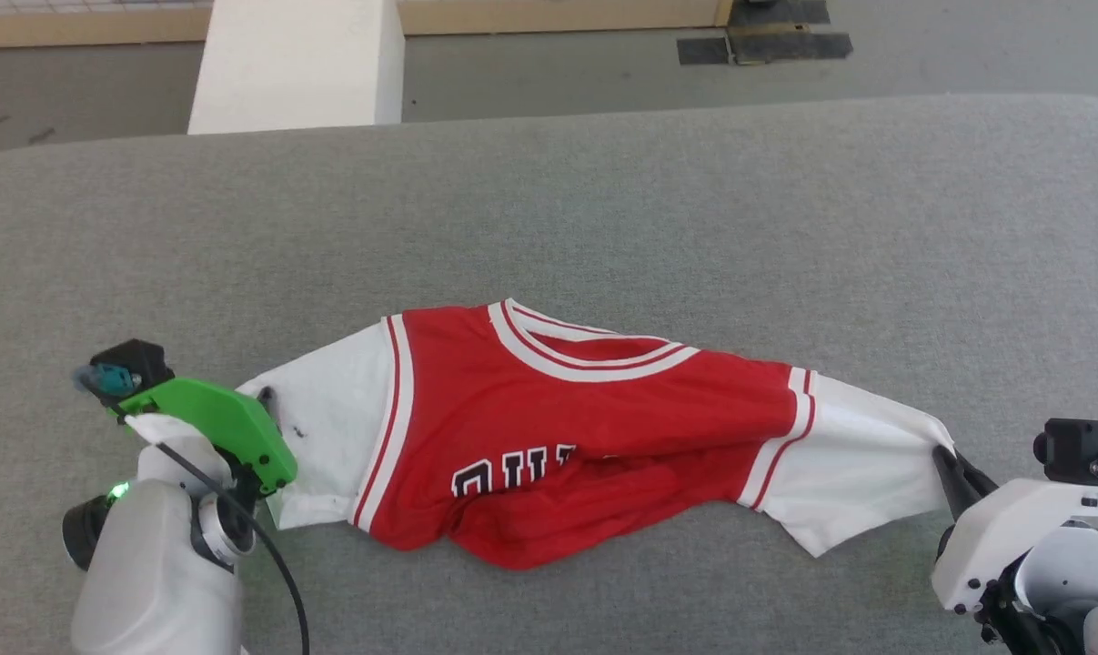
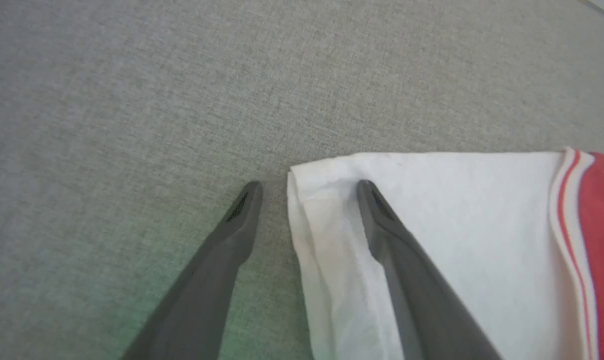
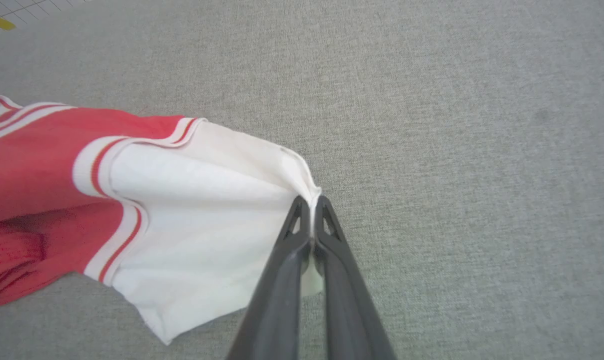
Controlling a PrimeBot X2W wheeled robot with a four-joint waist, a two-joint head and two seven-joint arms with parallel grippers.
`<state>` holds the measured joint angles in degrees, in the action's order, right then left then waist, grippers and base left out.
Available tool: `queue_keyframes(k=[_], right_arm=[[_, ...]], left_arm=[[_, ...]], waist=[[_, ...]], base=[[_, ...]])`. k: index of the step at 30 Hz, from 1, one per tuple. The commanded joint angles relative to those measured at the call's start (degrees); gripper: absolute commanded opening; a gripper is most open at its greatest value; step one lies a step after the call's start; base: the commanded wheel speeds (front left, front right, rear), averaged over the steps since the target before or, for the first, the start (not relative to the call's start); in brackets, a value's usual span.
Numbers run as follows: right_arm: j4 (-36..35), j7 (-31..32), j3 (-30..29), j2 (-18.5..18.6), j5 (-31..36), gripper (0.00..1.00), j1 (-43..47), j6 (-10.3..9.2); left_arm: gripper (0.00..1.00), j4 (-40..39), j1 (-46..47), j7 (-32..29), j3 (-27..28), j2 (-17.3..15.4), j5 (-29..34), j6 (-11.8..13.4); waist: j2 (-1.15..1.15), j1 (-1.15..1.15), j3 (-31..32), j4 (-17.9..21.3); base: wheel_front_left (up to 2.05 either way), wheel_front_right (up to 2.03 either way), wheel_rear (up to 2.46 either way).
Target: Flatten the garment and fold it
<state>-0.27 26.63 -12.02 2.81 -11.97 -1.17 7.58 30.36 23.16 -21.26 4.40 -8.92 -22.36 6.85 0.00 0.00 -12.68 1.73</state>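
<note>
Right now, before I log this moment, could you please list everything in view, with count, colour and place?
red basketball-style cloth jersey with white short sleeves: one, red and white with black-and-white letters, lying crumpled across the near middle of the surface.
grey fabric-covered work surface: one, grey, under the jersey.
white square pillar: one, white, beyond the surface's far edge, left of centre.
grey floor: one, grey, beyond the surface.
black floor patches: a few, black, on the floor at far right.
left gripper: one, dark fingers, open, straddling the left sleeve's edge.
right gripper: one, dark fingers, shut on the right sleeve's edge.
</note>
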Motion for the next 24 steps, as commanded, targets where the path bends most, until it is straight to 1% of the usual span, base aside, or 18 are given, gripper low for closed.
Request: queue_keyframes(k=[1,2,3,4,5,6,11,18,21,24], right_arm=[[0.1,-0.5,-0.1,0.1,-0.7,0.0,-0.8,-0.09],[0.1,-0.5,-0.1,0.1,-0.8,0.0,-0.7,-0.09],[0.1,-0.5,-0.1,0.1,-0.8,0.0,-0.7,-0.09],[0.2,-0.5,0.0,0.1,-0.8,0.0,-0.7,-0.09],[0.2,-0.5,0.0,0.1,-0.9,0.0,-0.7,-0.09],[0.2,-0.5,0.2,0.1,-0.9,0.0,-0.8,-0.09],[0.2,-0.3,0.9,0.1,-1.1,0.0,-0.9,-0.09],[-0.5,-0.1,1.4,0.1,0.0,0.0,-1.8,-0.09],[-1.9,0.9,2.2,0.1,2.3,0.0,-4.4,-0.09],[-3.4,2.9,3.8,0.1,5.1,0.0,-8.9,-0.09]], left_arm=[[1.0,0.7,-0.5,-2.0,-0.9,1.3,-1.2,-1.3],[0.96,0.4,-0.8,-2.8,-1.2,1.5,-1.8,-2.0],[0.84,0.0,-0.9,-3.2,-1.3,1.7,-2.2,-2.5],[0.46,-0.4,-1.2,-3.6,-1.5,1.8,-2.6,-3.0],[0.4,-0.9,-1.3,-3.6,-1.7,1.9,-2.8,-3.5],[0.0,-1.4,-1.5,-3.2,-1.8,2.0,-2.9,-3.7],[0.0,-2.4,-1.7,-1.3,-2.7,1.6,-2.6,-5.2],[0.0,-3.9,-0.7,3.1,-2.8,0.3,-2.1,-6.6],[0.0,-5.9,1.0,4.1,-2.0,-0.2,-3.8,-8.4],[0.0,-8.4,3.9,3.9,-0.8,-0.8,-6.5,-10.3]], waist=[[0.0,0.0,-0.3,0.3],[0.0,0.0,-0.3,0.2],[0.0,0.0,-0.3,0.2],[0.0,0.0,-0.2,0.1],[0.0,0.0,-0.2,0.0],[0.0,0.0,-0.1,-0.1],[0.0,0.0,0.4,-0.5],[0.0,0.0,0.9,-0.8],[0.0,0.0,1.0,-0.9],[0.0,0.0,0.5,-0.9]], base=[[0.0,0.0,0.0],[0.0,0.0,0.0],[0.0,0.0,0.0],[0.0,0.0,0.0],[0.0,0.0,0.0],[0.0,0.0,0.0],[0.0,0.0,0.0],[0.0,0.0,0.0],[0.0,0.0,0.0],[0.0,0.0,0.0]])
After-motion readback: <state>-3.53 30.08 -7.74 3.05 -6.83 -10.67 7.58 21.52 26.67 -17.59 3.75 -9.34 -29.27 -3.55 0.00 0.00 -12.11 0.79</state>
